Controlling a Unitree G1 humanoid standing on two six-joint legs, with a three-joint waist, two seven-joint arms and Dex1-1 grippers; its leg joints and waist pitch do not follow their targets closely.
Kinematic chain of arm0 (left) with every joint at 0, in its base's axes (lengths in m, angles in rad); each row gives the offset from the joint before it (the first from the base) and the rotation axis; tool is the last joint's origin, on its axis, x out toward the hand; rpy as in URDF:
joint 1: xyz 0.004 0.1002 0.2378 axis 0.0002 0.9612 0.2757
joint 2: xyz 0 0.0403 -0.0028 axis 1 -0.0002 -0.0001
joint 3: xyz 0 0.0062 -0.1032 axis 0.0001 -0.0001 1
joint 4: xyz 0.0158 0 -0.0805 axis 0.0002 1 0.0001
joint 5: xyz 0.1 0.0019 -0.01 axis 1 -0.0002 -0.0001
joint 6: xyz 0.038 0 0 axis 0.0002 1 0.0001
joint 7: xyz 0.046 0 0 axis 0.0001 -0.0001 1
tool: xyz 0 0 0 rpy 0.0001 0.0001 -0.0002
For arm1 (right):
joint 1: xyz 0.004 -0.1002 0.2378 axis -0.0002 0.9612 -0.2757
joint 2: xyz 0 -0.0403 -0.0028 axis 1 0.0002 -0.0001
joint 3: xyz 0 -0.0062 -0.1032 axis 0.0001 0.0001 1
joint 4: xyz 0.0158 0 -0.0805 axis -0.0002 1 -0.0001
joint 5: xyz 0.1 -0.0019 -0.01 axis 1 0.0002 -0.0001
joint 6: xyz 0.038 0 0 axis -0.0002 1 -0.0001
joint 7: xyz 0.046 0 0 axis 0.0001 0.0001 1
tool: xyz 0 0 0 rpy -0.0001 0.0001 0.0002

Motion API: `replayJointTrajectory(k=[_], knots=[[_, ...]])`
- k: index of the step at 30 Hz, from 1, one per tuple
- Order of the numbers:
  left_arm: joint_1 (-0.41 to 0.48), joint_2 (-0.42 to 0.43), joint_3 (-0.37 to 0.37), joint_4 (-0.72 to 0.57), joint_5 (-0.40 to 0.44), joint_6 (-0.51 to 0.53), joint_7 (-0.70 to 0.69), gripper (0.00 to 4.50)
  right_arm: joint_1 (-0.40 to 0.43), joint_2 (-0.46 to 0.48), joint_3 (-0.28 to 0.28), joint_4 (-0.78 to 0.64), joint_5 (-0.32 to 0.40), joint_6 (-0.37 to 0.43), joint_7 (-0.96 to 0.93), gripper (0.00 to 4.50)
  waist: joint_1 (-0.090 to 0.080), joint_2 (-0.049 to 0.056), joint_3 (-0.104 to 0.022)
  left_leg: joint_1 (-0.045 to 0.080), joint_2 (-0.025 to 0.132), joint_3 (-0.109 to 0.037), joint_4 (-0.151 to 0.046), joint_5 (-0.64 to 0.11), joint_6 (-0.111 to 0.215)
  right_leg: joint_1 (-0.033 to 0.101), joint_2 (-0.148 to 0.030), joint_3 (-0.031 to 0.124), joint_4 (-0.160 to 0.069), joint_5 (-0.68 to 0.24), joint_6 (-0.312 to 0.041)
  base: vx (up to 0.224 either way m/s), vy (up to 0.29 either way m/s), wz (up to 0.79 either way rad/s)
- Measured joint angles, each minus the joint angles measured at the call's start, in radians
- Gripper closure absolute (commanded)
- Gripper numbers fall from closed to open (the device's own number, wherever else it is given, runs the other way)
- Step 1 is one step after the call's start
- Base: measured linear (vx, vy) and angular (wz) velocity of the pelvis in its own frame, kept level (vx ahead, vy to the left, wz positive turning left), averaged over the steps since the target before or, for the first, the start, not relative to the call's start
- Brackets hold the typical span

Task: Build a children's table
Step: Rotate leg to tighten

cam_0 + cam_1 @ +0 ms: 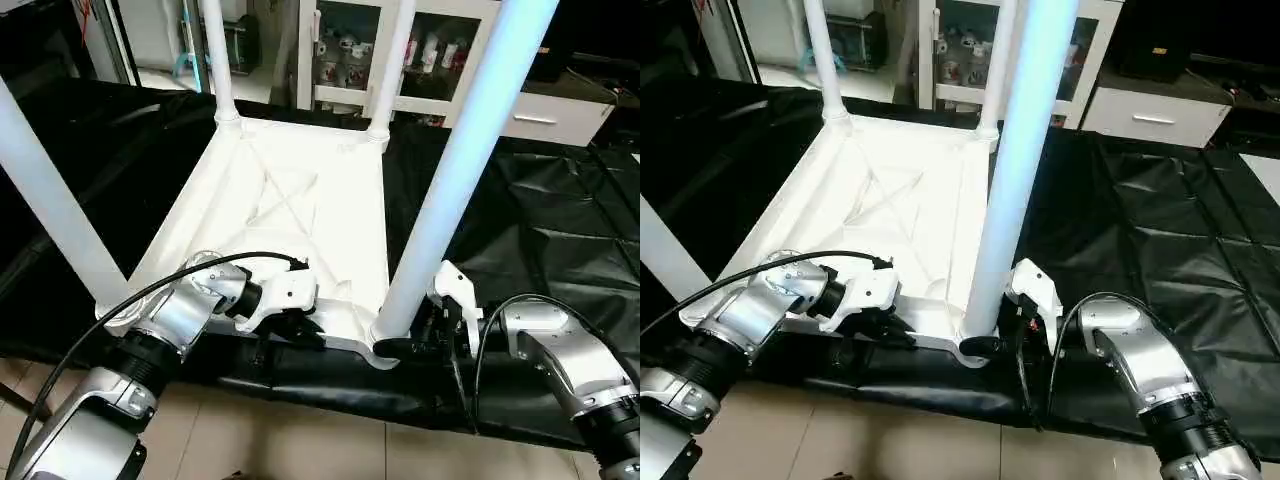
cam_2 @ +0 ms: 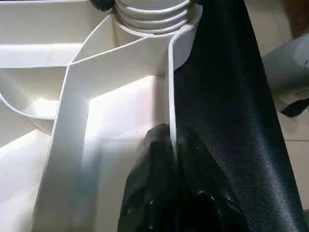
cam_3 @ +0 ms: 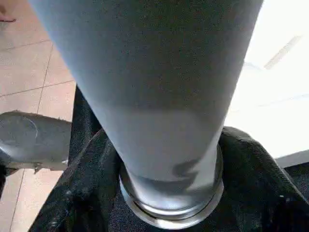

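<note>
White plastic square tabletop [image 1: 300, 200], ribbed underside up for fitting legs. Left gripper [image 2: 169, 145] clenched on near rim, steadying. Right gripper [image 3: 164, 174] straddling near-right white tubular leg [image 1: 470, 170] at socket; grip undeterminable.

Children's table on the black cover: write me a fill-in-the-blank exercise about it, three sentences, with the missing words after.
1. The tabletop lies with its ribbed underside facing ____.
2. The number of legs standing in its corner sockets is ____.
3. The left gripper is shut on the tabletop's near ____, while the right gripper sits at the base of the near right leg.

Missing words: up; four; edge
</note>
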Motion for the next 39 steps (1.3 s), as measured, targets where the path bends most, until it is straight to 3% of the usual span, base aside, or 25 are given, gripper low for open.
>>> replayJointTrajectory(k=[4,7,8,10,16,22,27,32,33,36,39], knots=[[-0.001,-0.003,0.0,0.008,0.0,-0.002,0.003,4.5,0.001,0.008,-0.002,0.006,-0.005,-0.007,-0.012,1.88,-0.001,0.0,-0.001,0.001,0.0,0.0,0.0,0.0,0.0,0.001,0.0,0.0,0.0,0.0,0.0,0.0,0.0,0.0],[-0.015,-0.008,0.006,0.051,0.007,0.008,0.033,4.5,0.0,0.056,-0.018,0.042,-0.025,-0.018,-0.079,1.88,-0.008,0.001,-0.003,0.008,0.0,0.0,0.0,0.0,-0.001,0.011,0.0,0.0,0.0,0.0,0.0,0.0,0.0,0.0],[-0.021,-0.013,0.012,0.067,0.017,0.018,0.05,4.5,-0.002,0.08,-0.024,0.056,-0.031,-0.02,-0.123,1.88,-0.014,0.0,-0.002,0.018,0.0,-0.001,0.0,0.0,-0.001,0.015,0.0,0.0,-0.001,-0.002,0.004,0.0,0.0,0.0],[-0.037,-0.031,0.025,0.1,0.026,0.039,0.093,4.5,-0.017,0.127,-0.044,0.094,-0.039,-0.018,-0.206,1.89,-0.027,-0.003,-0.001,0.019,0.0,-0.002,0.0,0.0,-0.001,0.017,0.0,-0.001,-0.002,-0.005,0.008,-0.027,0.003,-0.04],[-0.119,-0.159,0.072,0.25,0.06,0.118,0.361,4.5,-0.112,0.331,-0.155,0.256,-0.077,-0.008,-0.637,1.89,-0.066,0.0,0.003,0.018,-0.005,-0.016,-0.001,0.001,-0.002,0.013,-0.011,-0.024,-0.024,-0.005,0.008,-0.049,0.018,-0.12],[-0.196,-0.263,0.094,0.382,0.083,0.148,0.597,4.5,-0.239,0.488,-0.242,0.443,-0.107,-0.068,-1.051,1.89,-0.08,0.01,0.006,0.016,-0.008,-0.021,-0.001,0.001,-0.001,0.012,-0.013,-0.028,-0.036,-0.004,0.006,0.0,0.0,0.0],[-0.22,-0.293,0.097,0.421,0.094,0.145,0.675,4.5,-0.301,0.544,-0.268,0.557,-0.116,-0.156,-1.205,1.89,-0.079,0.009,0.005,0.016,-0.009,-0.02,-0.003,0.001,-0.001,0.012,-0.013,-0.027,-0.036,0.005,-0.006,0.0,0.0,0.0],[-0.23,-0.289,0.093,0.431,0.107,0.11,0.673,4.5,-0.284,0.54,-0.294,0.573,-0.116,-0.246,-1.121,1.89,-0.062,0.004,0.006,0.016,-0.008,-0.018,-0.005,0.001,-0.001,0.011,-0.013,-0.024,-0.035,0.026,-0.005,0.0,0.0,0.0],[-0.23,-0.286,0.09,0.433,0.111,0.094,0.668,4.5,-0.275,0.53,-0.286,0.569,-0.119,-0.262,-1.107,1.2,-0.059,0.005,0.006,0.016,-0.008,-0.017,-0.006,0.001,-0.001,0.01,-0.012,-0.022,-0.034,0.029,-0.001,0.064,-0.029,0.06],[-0.23,-0.269,0.089,0.431,0.112,0.062,0.656,4.5,-0.256,0.504,-0.266,0.535,-0.116,-0.275,-1.054,1.0,-0.056,0.01,0.006,0.016,-0.007,-0.01,-0.016,0.001,-0.002,0.004,-0.012,-0.018,-0.032,0.033,-0.005,0.0,0.0,0.0],[-0.213,-0.235,0.073,0.383,0.116,0.033,0.598,4.5,-0.192,0.43,-0.248,0.397,-0.093,-0.248,-0.931,0.78,-0.035,0.009,0.006,0.008,-0.004,-0.004,-0.017,0.005,0.004,-0.007,-0.011,-0.017,-0.024,0.028,0.0,0.0,0.0,0.0]])
